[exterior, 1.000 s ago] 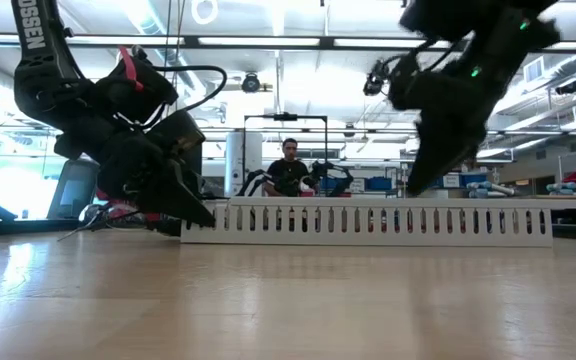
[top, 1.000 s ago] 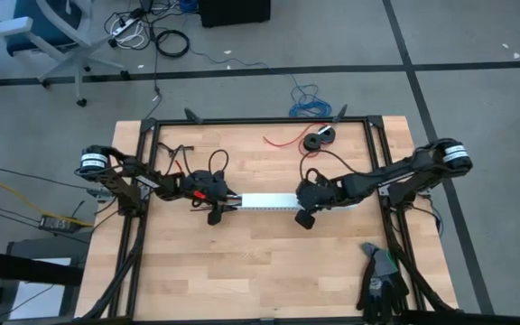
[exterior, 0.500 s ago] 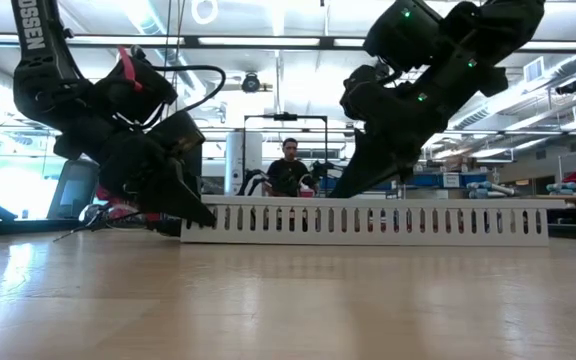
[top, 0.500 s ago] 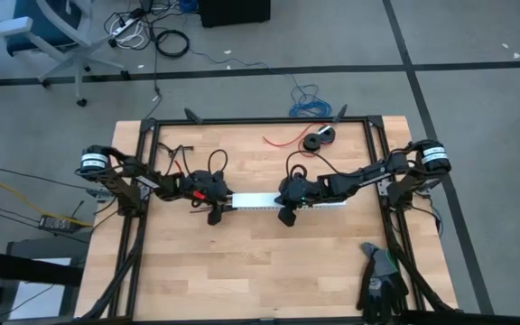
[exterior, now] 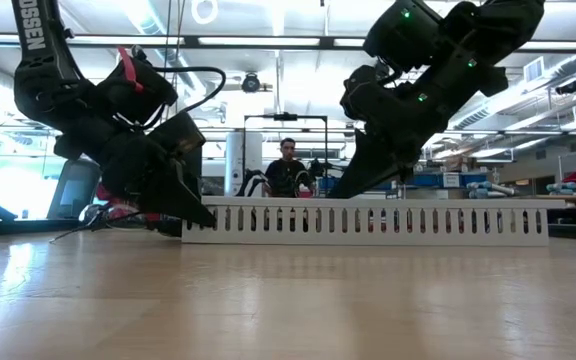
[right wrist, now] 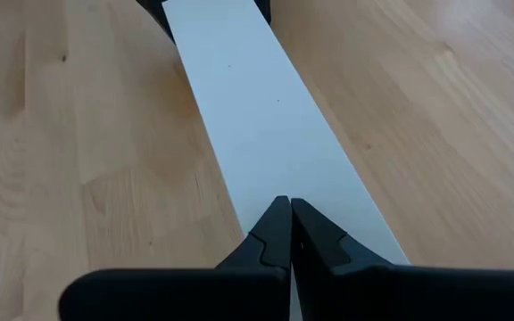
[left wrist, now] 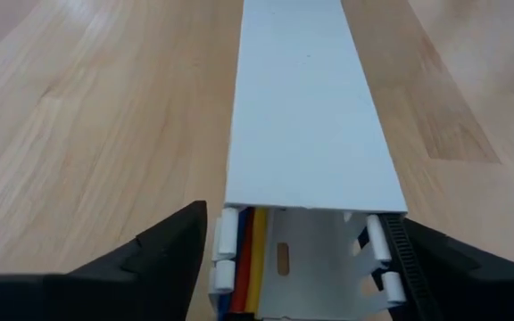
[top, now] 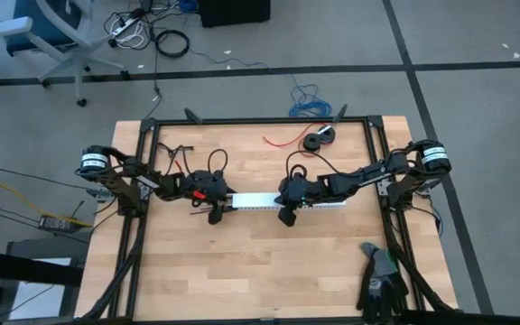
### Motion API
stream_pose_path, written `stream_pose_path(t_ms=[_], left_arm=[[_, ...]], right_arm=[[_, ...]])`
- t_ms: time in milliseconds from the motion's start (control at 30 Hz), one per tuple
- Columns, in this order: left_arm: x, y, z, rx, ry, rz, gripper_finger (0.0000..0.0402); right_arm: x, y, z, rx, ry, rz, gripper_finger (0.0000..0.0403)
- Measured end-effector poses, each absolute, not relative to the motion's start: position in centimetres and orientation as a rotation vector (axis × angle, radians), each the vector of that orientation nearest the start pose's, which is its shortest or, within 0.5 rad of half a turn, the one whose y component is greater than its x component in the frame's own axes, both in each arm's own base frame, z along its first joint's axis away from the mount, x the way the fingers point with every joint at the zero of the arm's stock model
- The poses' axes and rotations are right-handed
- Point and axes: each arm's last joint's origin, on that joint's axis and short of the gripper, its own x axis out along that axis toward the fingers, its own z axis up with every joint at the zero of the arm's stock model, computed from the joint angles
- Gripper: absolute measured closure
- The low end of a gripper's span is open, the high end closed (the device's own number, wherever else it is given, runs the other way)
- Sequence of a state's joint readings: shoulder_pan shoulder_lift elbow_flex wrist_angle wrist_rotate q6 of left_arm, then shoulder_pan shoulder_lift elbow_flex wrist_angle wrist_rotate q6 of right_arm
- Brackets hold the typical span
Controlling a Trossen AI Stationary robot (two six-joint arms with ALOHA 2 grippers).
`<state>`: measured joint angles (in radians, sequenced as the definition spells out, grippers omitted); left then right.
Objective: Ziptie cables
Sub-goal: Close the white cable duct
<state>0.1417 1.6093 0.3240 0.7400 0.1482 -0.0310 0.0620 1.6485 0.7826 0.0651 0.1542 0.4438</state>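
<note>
A long white slotted duct with its cover on lies flat across the table's middle. At its left end, the cables show as red, yellow and blue strands running inside it. My left gripper is open around that end, one finger close beside each side wall. My right gripper is shut, its tips on the cover about halfway along the duct. A black ridged strip runs along one wall at the open end. My left gripper: I cannot tell whether its fingers touch the duct's walls. My right gripper presses its shut fingertips on the top of the duct's cover, near mid-length. It slants down from the table's right, fingers along the duct. The duct lies flat on the table.
A single red wire and a black spool lie near the far edge. Gloves sit at the near right corner. Black frame rails border the table. A person sits in the room behind.
My right gripper has travelled along the duct toward the table's left and come down, tipping flatter, until its shut tips met the cover; it has kept still there for the last half second. The duct has stayed where it was.
</note>
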Motion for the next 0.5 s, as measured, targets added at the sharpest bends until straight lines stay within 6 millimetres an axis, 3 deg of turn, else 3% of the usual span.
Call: stream_pose_path(t_ms=[267, 500], left_arm=[[23.5, 3.0, 10.1, -0.112, 0.538, 0.005, 0.0104], [21.9, 2.7, 10.0, -0.113, 0.518, 0.003, 0.0104]], right_arm=[[31.1, 1.5, 14.9, 0.333, 0.765, -0.262, 0.0403], [31.1, 1.5, 14.9, 0.336, 0.766, -0.263, 0.0403]])
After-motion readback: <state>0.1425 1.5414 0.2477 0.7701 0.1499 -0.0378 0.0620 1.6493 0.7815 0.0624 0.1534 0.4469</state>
